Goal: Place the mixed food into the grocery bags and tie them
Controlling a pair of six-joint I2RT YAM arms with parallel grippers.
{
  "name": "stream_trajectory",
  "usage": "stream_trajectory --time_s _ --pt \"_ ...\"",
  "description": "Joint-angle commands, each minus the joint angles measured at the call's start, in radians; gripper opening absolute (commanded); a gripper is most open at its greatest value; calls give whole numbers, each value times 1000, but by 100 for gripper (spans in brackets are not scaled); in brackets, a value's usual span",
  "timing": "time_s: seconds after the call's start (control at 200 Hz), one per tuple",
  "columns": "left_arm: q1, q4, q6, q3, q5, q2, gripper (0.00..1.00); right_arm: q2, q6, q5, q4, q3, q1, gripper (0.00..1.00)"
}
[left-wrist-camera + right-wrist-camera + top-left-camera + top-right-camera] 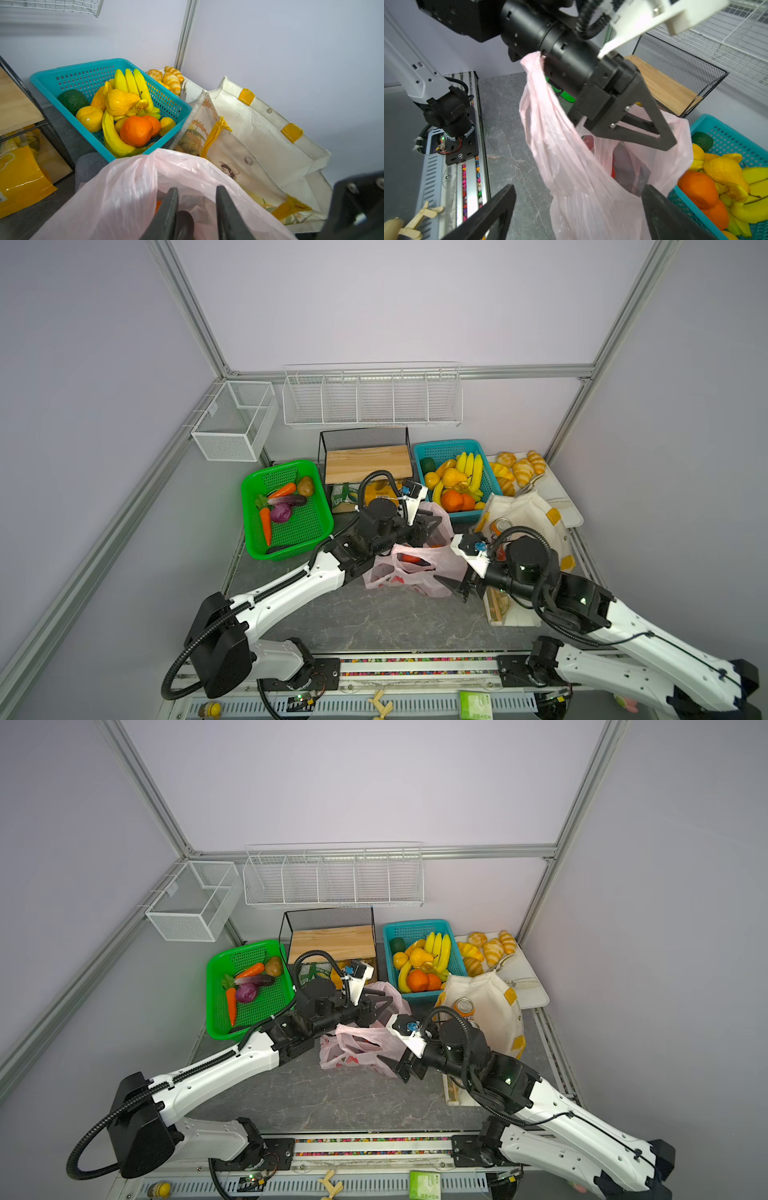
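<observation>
The pink plastic bag (415,568) (361,1048) (571,166) stands mid-table with red food (409,559) showing through it. One of its handles hangs stretched over my left wrist. My left gripper (434,520) (197,188) sits at the bag's far rim, jaws part open, with loose film and a dark item in the bag behind the gap. My right gripper (451,587) (579,187) is wide open at the bag's near side, its fingers standing clear either side of the stretched handle. The cream tote (528,510) (259,128) lies open at the right with an orange can (500,529) (464,1007) upright in it.
A green basket (291,553) of toy vegetables sits at the left. A teal basket (449,443) of bananas and oranges stands right behind the pink bag. Croissants (519,466) lie on a white tray at the back right, and a black mesh rack (365,462) stands at the back centre.
</observation>
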Motion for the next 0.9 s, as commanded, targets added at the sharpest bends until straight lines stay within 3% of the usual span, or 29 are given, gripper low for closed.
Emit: stream_trajectory --time_s 0.0,0.115,0.17,0.27,0.43,0.54,0.695,0.825,0.895 --pt "-4 -40 -34 41 -27 13 31 28 -75 220 180 -42 50 96" --pt "-4 -55 -34 50 -36 13 31 83 -40 370 265 -40 70 100" --pt "-4 -63 -35 55 -50 11 31 105 -27 399 285 -37 71 94" --pt "6 -99 -32 69 -79 1 33 122 10 477 289 -42 71 72" --pt "77 -160 -31 49 -180 -56 50 65 50 496 233 -72 40 39" --pt "121 -178 49 -11 -262 -116 56 -5 101 375 182 -89 -50 19" --pt "119 -73 305 -196 -228 -236 59 -95 115 131 198 -138 -181 11" --pt "115 -137 438 -247 -173 -295 63 -122 103 -94 210 -142 -299 9" --pt "92 -161 493 -249 -221 -297 68 -117 111 -195 221 -137 -358 8"
